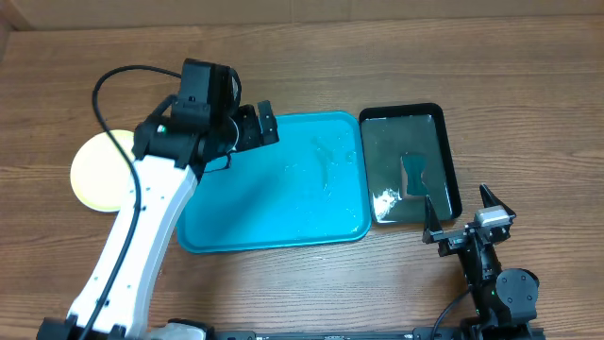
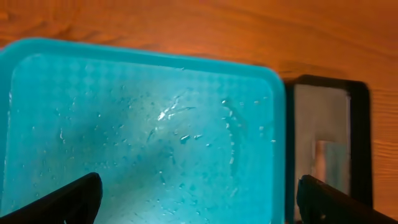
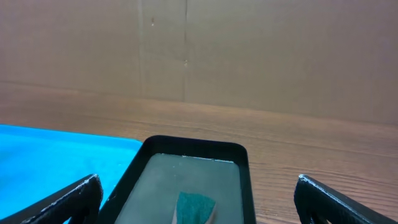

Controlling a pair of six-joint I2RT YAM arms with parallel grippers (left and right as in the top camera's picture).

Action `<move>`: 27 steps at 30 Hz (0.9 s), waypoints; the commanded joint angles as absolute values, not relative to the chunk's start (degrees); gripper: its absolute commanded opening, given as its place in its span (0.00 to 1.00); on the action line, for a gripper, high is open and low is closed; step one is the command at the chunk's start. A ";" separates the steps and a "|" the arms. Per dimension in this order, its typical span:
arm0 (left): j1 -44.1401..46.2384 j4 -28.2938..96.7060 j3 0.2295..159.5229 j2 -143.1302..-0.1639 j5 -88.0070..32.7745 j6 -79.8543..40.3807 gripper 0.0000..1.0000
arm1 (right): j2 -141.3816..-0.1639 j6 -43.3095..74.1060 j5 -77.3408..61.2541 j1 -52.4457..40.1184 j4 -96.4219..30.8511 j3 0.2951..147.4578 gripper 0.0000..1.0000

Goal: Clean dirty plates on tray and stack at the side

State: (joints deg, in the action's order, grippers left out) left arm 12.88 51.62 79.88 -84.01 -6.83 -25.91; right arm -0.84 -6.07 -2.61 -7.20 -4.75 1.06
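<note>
left gripper [image 1: 257, 127]: is hovering with its jaws spread wide and nothing between them, above the far left part of the tray.
right gripper [image 1: 467, 219]: is sitting low with its jaws just as wide and empty, at the near side of the black tray.
tray [image 1: 283, 203]: is lying directly below the left gripper and stretching away to its right. Its floor is carrying water droplets and streaks, and no plate is showing on it.
plates [image 1: 94, 170]: only a pale yellow one is showing, lying on the table [image 1: 528, 76] to the left of the left gripper, off the tray and partly hidden by the left arm [image 1: 142, 227]. Whether the other plates are lying under it cannot be told.
black tray [image 3: 186, 144]: is sitting just ahead of the right gripper and just beside the tray. It is holding shallow water and a green sponge [image 3: 194, 205], which is lying in line with the gap between the fingers.
stage (judged): the tray is looking cleared, so the work is probably nearing its end.
risk, left side: the left arm is crossing above the plates, so a low pull-back could be clipping the rim and pushing the stack askew.
risk, right side: a low forward move could be catching the black tray's near rim and slopping water onto the table.
risk, wet surfaces: water is lying on the tray, so anything set there could be sliding.
</note>
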 commanded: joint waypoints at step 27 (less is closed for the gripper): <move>8.25 1.43 13.41 -21.67 -2.74 -25.98 1.00 | -0.16 -6.44 -2.50 -7.05 -4.58 0.45 1.00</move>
